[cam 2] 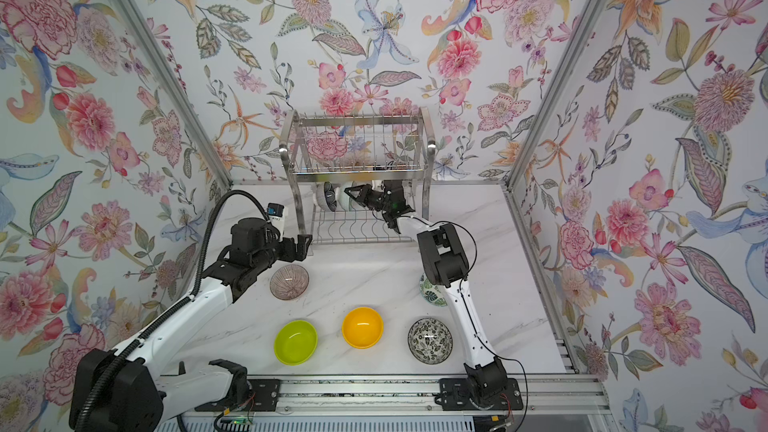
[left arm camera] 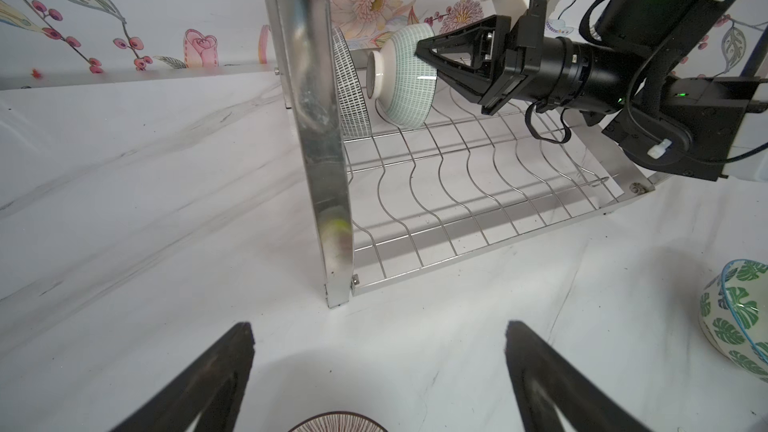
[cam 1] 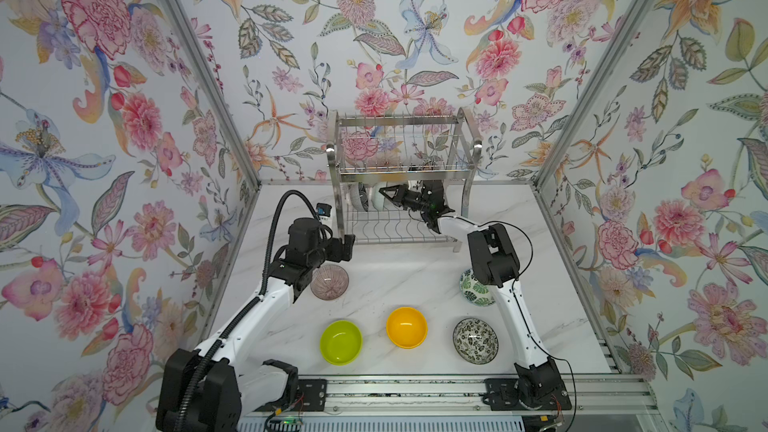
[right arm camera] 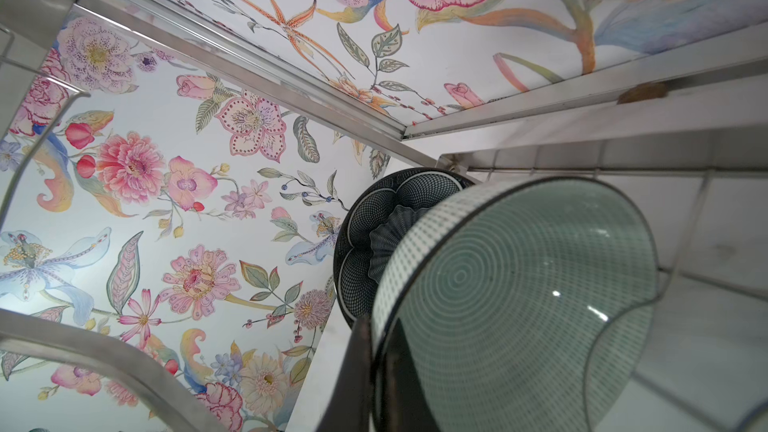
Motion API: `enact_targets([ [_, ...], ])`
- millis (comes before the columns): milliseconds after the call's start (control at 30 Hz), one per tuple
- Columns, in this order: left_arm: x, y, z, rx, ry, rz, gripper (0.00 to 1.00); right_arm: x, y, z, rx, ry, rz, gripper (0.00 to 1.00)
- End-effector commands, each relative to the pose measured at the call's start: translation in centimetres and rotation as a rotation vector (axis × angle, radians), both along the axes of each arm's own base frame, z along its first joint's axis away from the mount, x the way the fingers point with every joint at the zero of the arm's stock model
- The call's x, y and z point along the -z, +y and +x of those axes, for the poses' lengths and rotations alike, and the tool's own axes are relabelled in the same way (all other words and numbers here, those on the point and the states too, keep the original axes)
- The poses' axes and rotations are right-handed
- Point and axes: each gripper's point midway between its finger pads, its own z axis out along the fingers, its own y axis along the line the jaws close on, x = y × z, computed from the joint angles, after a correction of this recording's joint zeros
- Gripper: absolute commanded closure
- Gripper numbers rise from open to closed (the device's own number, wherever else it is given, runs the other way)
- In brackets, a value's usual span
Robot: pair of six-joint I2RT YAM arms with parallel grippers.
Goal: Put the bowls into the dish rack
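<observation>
Right gripper (left arm camera: 420, 51) pinched pale mint bowl (left arm camera: 405, 76) by its rim, slotting it into dish rack (left arm camera: 316, 118); next likely a clean release; left gripper (left arm camera: 378, 326) gaped empty.

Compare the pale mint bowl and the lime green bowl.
The pale mint bowl stands on edge in the lower tier of the dish rack; the lime green bowl sits upright on the table. The right gripper pinches the mint bowl's rim; the lime one is untouched. Mint is finely patterned, lime plain. Both are small and round.
</observation>
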Motion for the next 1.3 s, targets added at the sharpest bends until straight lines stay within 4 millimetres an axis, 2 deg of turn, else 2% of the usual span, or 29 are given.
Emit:
enact_targets([
  [0,0.6,-0.1,-0.2,0.006,0.015,0.028,0.04,-1.9,-0.2,0.6,0.011,-0.069,-0.011,0.91],
  [300,0.5,-0.1,-0.2,0.005,0.012,0.03,0.04,-4.1,0.3,0.4,0.01,-0.092,-0.016,0.73],
  [667,0.4,0.1,-0.2,0.001,0.008,0.038,0.03,-6.7,0.3,-0.2,0.048,-0.1,-0.002,0.59],
  [1167,0.8,0.2,-0.1,-0.003,0.015,0.053,0.02,-7.5,-1.9,-2.2,0.217,-0.055,0.107,0.45],
  [1267,0.9,0.5,-0.1,-0.013,0.014,0.068,0.01,-6.9,-2.2,-2.6,0.236,-0.03,0.126,0.37],
])
